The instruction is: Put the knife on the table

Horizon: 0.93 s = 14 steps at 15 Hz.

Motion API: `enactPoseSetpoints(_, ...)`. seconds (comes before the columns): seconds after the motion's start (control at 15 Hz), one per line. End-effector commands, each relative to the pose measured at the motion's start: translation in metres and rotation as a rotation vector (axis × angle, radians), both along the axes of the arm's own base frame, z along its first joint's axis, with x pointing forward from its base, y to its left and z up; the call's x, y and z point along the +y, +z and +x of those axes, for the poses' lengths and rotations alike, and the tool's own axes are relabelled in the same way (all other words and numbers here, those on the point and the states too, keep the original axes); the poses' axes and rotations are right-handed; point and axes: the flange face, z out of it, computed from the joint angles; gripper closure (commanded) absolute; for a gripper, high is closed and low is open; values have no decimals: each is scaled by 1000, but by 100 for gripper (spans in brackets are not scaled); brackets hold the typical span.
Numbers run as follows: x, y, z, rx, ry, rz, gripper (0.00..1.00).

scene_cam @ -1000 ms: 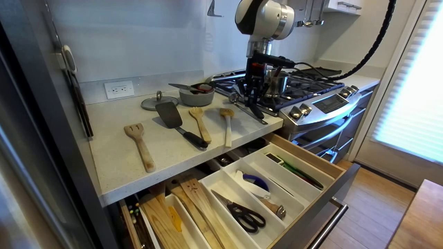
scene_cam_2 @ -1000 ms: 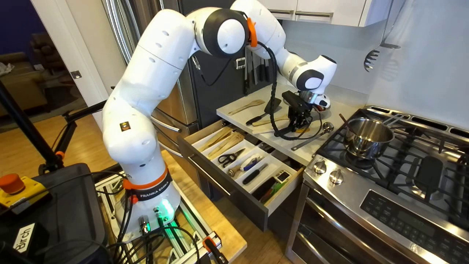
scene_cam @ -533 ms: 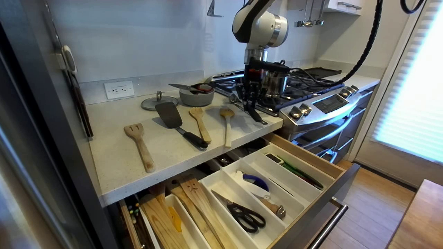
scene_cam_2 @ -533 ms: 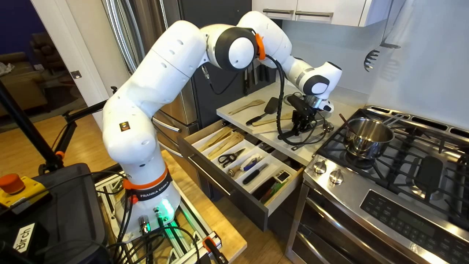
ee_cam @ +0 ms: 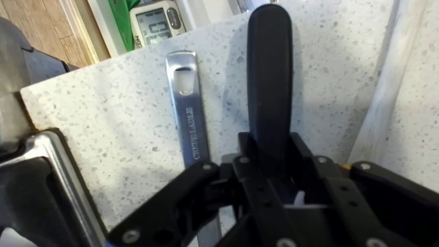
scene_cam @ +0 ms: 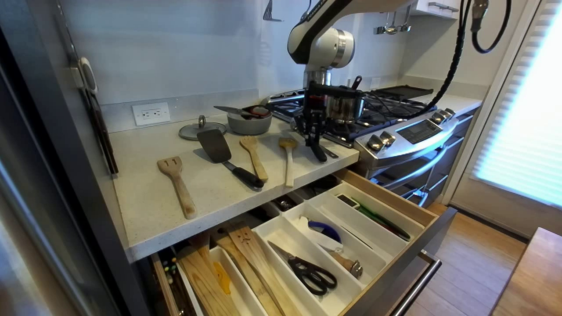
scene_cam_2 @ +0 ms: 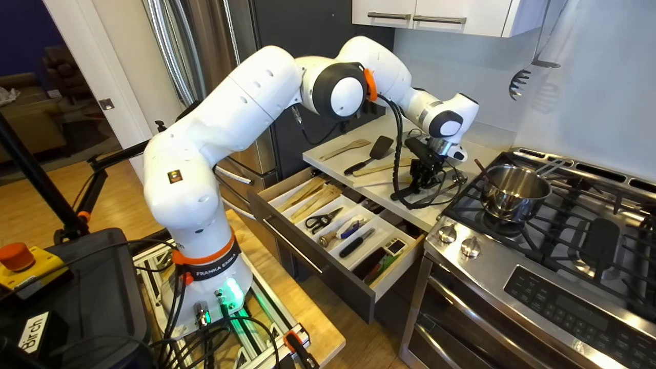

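Placement looks to be the step in hand: the gripper (ee_cam: 272,151) has what I take to be the knife (ee_cam: 270,75) over the table (ee_cam: 113,130), close to the front edge, between the ladle (ee_cam: 192,133) at nine o'clock and the spoon (ee_cam: 392,82) at three, as the wrist view has it. Only the black handle shows plainly, pointing to twelve o'clock; any blade is hidden by the gripper there. Whether any of the knife meets the table I cannot tell. In an exterior view the drawer (scene_cam: 386,193) stands pulled out at six o'clock from the gripper.

The next move, I judge, calls for coming down gently until the knife lies flat in that gap, perhaps with a small shift toward six o'clock in the wrist view so that the handle sits back from the edge, then letting go and rising straight up without dragging the ladle.

As for the jaws, they are clenched on the handle from nine and three o'clock, parted by no more than its width. Nothing else appears to be in their grasp; contact with the ladle is hard to judge.
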Motion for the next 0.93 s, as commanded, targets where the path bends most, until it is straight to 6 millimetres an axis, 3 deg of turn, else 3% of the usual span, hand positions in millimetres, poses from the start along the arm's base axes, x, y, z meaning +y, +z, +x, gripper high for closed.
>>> enactPoseSetpoints(0.0,0,-16,6,35,-1,-28,93)
enactPoseSetpoints(0.27,0,-19,9,47,13,-37,93)
enactPoseSetpoints(0.33,1,-18,10,46,13,-35,46)
enactPoseSetpoints(0.4,2,-15,11,39,17,-36,45)
enactPoseSetpoints(0.53,5,-6,12,20,23,-38,32)
enactPoseSetpoints(0.8,11,37,-5,-33,80,-27,3)
enactPoseSetpoints(0.87,9,50,-12,-34,118,-33,0)
